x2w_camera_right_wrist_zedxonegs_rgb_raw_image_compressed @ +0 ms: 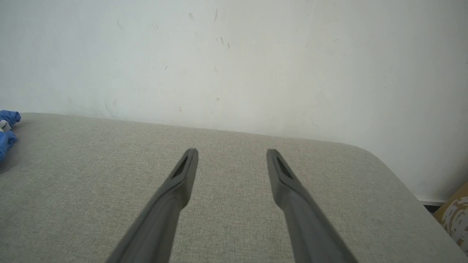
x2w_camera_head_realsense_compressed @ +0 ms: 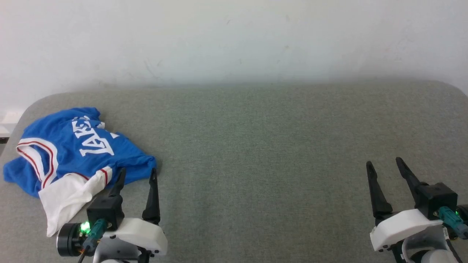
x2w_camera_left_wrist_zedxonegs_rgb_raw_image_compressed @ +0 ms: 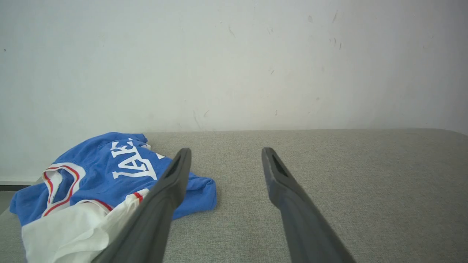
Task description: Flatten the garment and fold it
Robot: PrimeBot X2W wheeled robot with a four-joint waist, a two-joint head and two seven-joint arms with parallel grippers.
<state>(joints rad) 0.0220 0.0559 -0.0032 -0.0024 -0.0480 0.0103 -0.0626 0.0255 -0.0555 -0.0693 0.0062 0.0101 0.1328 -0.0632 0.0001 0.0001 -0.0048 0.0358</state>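
The garment (x2w_camera_head_realsense_compressed: 73, 146), a bright blue jersey with white letters, a red-edged white collar and a white sleeve end, lies crumpled at the far left of the grey padded surface (x2w_camera_head_realsense_compressed: 256, 146). My left gripper (x2w_camera_head_realsense_compressed: 138, 171) stands open just right of the garment's near edge, nothing between its fingers. In the left wrist view the garment (x2w_camera_left_wrist_zedxonegs_rgb_raw_image_compressed: 106, 171) lies left of the open left gripper (x2w_camera_left_wrist_zedxonegs_rgb_raw_image_compressed: 226, 151). At the lower right, my right gripper (x2w_camera_head_realsense_compressed: 384, 162) is open and empty, far from the cloth. A blue scrap of the garment (x2w_camera_right_wrist_zedxonegs_rgb_raw_image_compressed: 7, 133) shows at the right wrist view's left edge, beyond the open gripper (x2w_camera_right_wrist_zedxonegs_rgb_raw_image_compressed: 232, 152).
A pale wall (x2w_camera_head_realsense_compressed: 234, 40) rises right behind the surface. The surface has rounded corners at the far left (x2w_camera_head_realsense_compressed: 40, 102) and far right (x2w_camera_head_realsense_compressed: 451, 89). A brown box corner (x2w_camera_right_wrist_zedxonegs_rgb_raw_image_compressed: 455, 215) sits on the floor past the right end.
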